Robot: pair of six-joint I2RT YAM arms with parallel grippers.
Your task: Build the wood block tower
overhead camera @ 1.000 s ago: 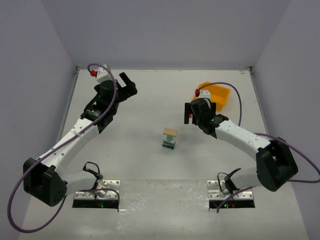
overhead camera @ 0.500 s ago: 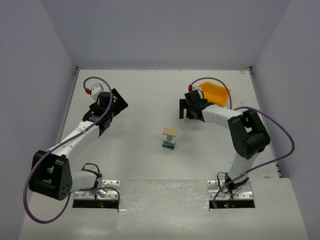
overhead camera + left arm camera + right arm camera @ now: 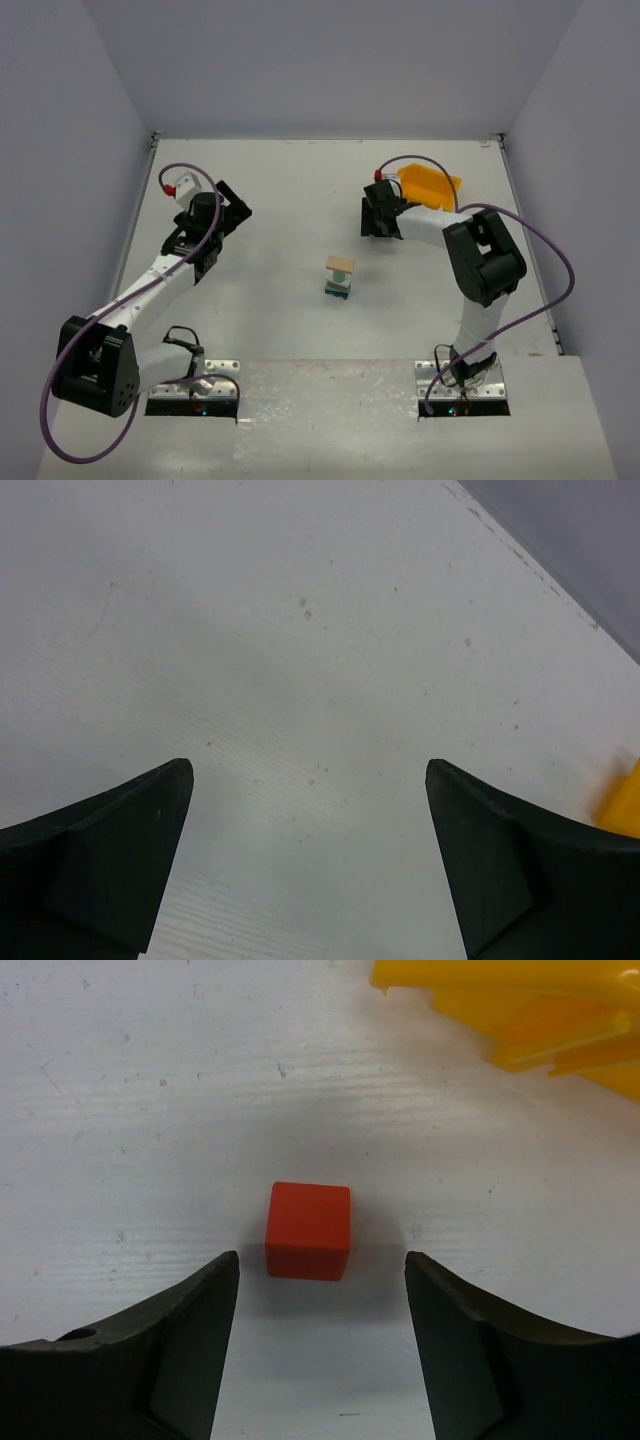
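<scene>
red-painted wood, the loose block (image 3: 308,1230) lies flat on the desk (image 3: 150,1110), near the yellow bin (image 3: 520,1010) and well apart from the wood block tower (image 3: 339,276), which stands mid-desk with a tan piece (image 3: 340,264) on top. the right tool (image 3: 320,1270) straddles the block, jaws partly open with a gap at each side, holding nothing. the block looks light, stiff and smooth. i would pinch its two flat opposite faces squarely, lest it twist. the left tool (image 3: 308,780) hangs wide open over the desk, holding nothing. the desk is white, matte and faintly scuffed, and pale walls (image 3: 320,60) close it in on three sides.
</scene>
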